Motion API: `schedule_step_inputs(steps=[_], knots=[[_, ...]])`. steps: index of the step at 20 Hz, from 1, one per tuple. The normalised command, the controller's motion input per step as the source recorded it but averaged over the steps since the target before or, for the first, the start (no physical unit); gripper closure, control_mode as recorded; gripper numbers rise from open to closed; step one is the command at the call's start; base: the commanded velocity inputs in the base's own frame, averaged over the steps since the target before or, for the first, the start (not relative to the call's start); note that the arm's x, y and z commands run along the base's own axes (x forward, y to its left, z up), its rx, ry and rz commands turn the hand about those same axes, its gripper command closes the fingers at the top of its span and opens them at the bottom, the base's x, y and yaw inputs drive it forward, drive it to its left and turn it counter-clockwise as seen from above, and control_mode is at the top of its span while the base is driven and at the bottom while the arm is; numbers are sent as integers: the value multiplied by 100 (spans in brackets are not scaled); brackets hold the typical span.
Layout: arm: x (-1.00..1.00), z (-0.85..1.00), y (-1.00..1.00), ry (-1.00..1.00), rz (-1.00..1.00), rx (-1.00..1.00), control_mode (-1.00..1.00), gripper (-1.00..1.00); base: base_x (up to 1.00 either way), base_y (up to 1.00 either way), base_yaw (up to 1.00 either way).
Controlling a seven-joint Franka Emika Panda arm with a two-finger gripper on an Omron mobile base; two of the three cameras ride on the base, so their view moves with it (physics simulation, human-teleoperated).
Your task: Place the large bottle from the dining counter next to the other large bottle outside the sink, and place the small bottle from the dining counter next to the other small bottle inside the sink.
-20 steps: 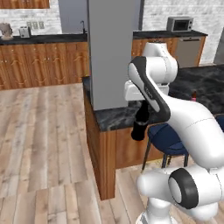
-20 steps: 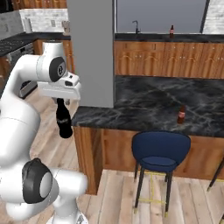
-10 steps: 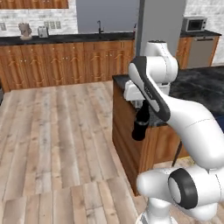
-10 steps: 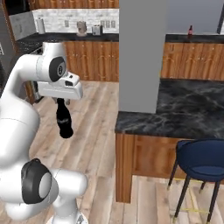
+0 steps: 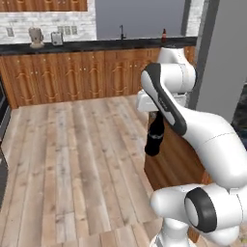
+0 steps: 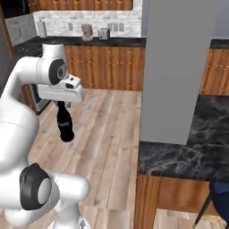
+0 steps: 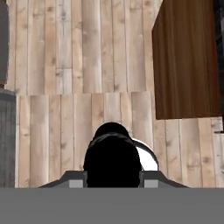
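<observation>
Gripper (image 6: pixel 61 103) pinched on the neck of the large bottle (image 6: pixel 65 124), narrow gap, nothing else touched. Bottle hangs upright, in the air over the wood floor (image 5: pixel 72 159), beside the dining counter (image 6: pixel 188 152) end. Hand view looks straight down the bottle top (image 7: pixel 113 159).

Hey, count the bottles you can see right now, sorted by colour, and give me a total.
black bottle, hanging neck-up from the gripper: 1
brown bottle, standing on the far counter right of the tap: 1
Total: 2
</observation>
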Motion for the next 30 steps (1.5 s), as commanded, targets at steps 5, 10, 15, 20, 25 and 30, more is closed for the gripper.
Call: schedule_step_inputs(steps=[5, 10, 15, 20, 25, 30], knots=[[0, 0, 0, 0, 0, 0, 100, 100, 100, 44, 0], [0, 0, 0, 0, 0, 0, 100, 100, 100, 33, 0], [0, 0, 0, 0, 0, 0, 100, 100, 98, 20, 0], [0, 0, 0, 0, 0, 0, 100, 100, 100, 10, 0], [0, 0, 0, 0, 0, 0, 100, 100, 100, 6, -1], [0, 0, 0, 0, 0, 0, 100, 100, 100, 0, 0]])
